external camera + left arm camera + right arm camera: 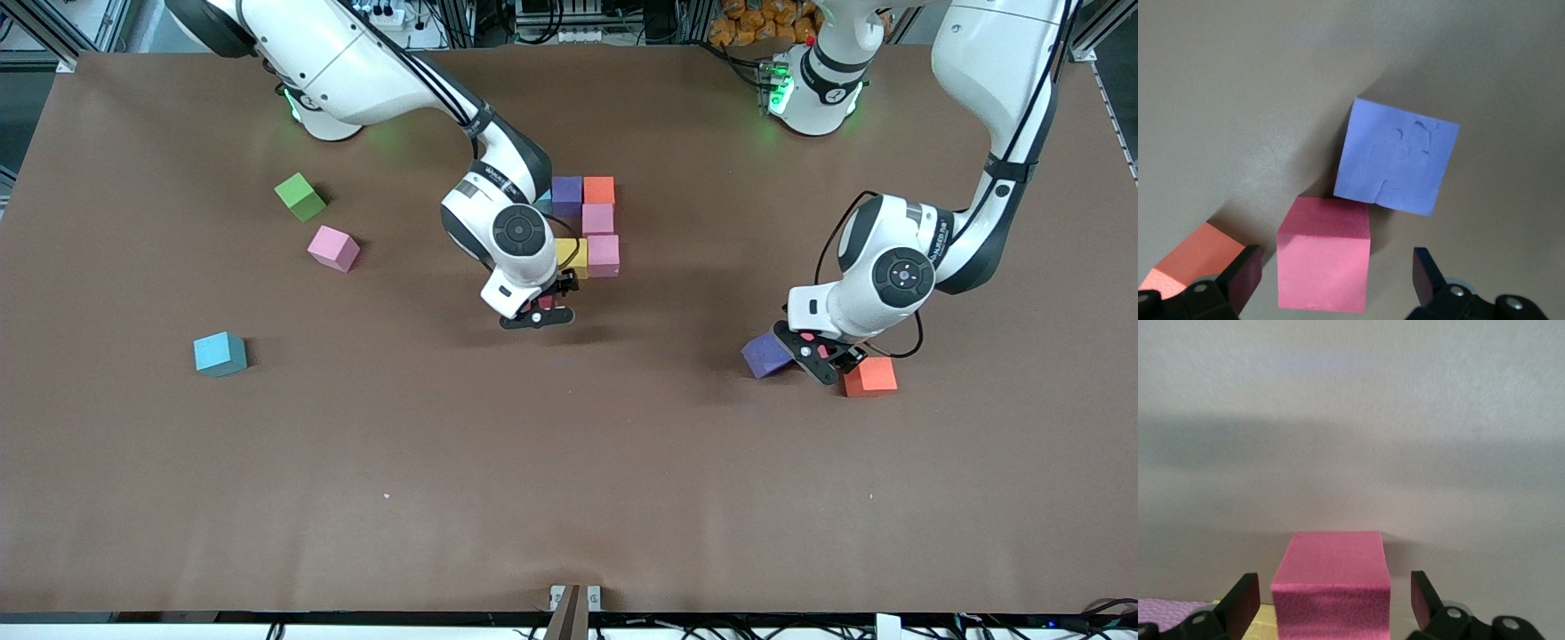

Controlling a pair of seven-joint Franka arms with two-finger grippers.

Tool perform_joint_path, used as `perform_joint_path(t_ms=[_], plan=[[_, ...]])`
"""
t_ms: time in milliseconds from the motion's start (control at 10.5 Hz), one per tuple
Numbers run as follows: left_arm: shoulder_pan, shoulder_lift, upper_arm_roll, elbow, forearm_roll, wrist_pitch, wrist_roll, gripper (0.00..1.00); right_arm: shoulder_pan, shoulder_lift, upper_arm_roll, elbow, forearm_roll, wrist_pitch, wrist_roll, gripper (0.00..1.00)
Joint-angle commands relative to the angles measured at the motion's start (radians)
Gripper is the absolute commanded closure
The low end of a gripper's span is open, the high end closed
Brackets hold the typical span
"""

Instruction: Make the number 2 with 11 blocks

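The number 2 (587,227) is only partly built, a little toward the robots' edge of the table (569,498) from its middle. A purple cube (566,195), an orange cube (599,189), two pink cubes below them (598,219) and a yellow cube (573,254) are seen touching there.

The right gripper (540,313) is held low at the end of that cluster nearest the front camera. Its jaws are spread wide, and a red cube (1331,593) is seen between them without being touched, beside the yellow one; it appears to have been set down as the next piece.

The left gripper (825,356) is poised low toward the left arm's end of the table, jaws wide and empty. A second red cube (1325,263) lies directly between them, square to the jaws, so a straight descent is judged sufficient for a grasp. A loose purple cube (1397,157) touches that cube's corner and may be nudged. An orange cube (870,376) sits just beside.

Loose pink (333,248) and light blue (220,354) cubes lie toward the right arm's end, nearer that arm.
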Motion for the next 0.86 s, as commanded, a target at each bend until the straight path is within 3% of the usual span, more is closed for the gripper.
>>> perform_joint_path(t_ms=[0,381,761], plan=[[0.056,0.014,-0.008,-0.022,0.047,0.066,0.006,0.0,-0.035,-0.083,0.002,-0.01,-0.012,-0.036,0.019,0.0],[0.057,0.033,-0.009,-0.029,0.047,0.102,0.0,0.0,-0.177,-0.17,0.012,-0.008,-0.005,-0.133,-0.017,0.0],[0.057,0.037,-0.009,-0.031,0.047,0.103,0.003,0.0,-0.404,-0.195,0.012,-0.01,-0.003,-0.257,-0.272,0.0]])
